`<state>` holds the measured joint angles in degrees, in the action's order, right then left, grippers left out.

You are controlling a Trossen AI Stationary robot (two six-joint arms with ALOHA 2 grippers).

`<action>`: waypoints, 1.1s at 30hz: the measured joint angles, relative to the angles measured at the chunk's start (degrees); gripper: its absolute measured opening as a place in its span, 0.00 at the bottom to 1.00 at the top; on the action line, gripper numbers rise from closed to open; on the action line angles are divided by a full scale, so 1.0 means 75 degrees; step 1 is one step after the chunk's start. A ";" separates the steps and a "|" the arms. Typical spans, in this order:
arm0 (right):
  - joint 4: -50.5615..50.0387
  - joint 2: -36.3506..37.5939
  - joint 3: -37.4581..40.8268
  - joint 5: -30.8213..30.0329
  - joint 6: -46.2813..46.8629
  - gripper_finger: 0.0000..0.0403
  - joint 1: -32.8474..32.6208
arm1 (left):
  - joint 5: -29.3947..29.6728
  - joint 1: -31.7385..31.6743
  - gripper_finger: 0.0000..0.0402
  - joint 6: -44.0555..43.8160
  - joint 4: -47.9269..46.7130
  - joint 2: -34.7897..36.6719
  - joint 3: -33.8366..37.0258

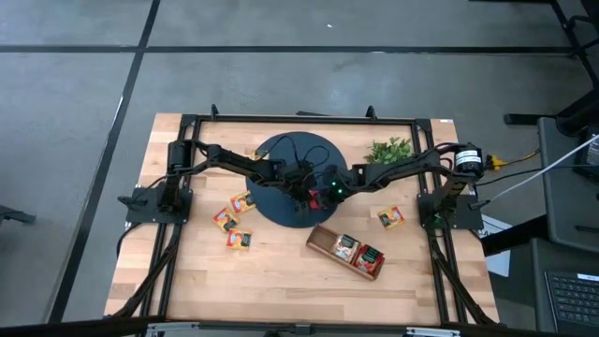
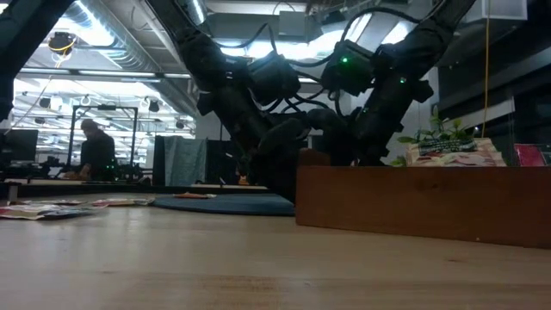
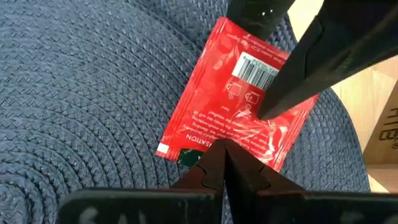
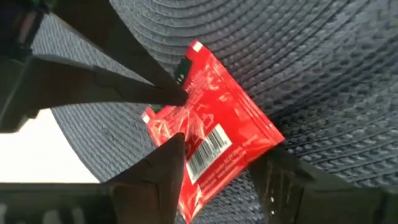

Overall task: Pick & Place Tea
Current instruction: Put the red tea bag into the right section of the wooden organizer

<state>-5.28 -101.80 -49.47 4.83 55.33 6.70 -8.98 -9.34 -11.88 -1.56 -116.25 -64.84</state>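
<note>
Left gripper (image 3: 224,149) pinches barcoded red tea packet (image 3: 233,106); right gripper (image 4: 217,168) open around it

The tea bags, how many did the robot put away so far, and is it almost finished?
Partly. Two packets already lie in the wooden tray. Right now the left gripper pinches a red packet by its edge above the round blue mat, while the right gripper stands open around it, like a hand-over. Four more packets wait on the table: three on the left, one on the right.
</note>
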 joint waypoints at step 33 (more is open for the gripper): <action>-0.0163 0.0293 -0.0069 0.0567 -0.0221 0.04 0.0093 | -0.0102 -0.0209 0.02 -0.0117 -0.1861 0.1285 0.0049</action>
<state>-6.51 -99.60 -49.99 9.08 53.68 7.40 -9.75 -10.91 -12.75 -15.52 -106.61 -64.47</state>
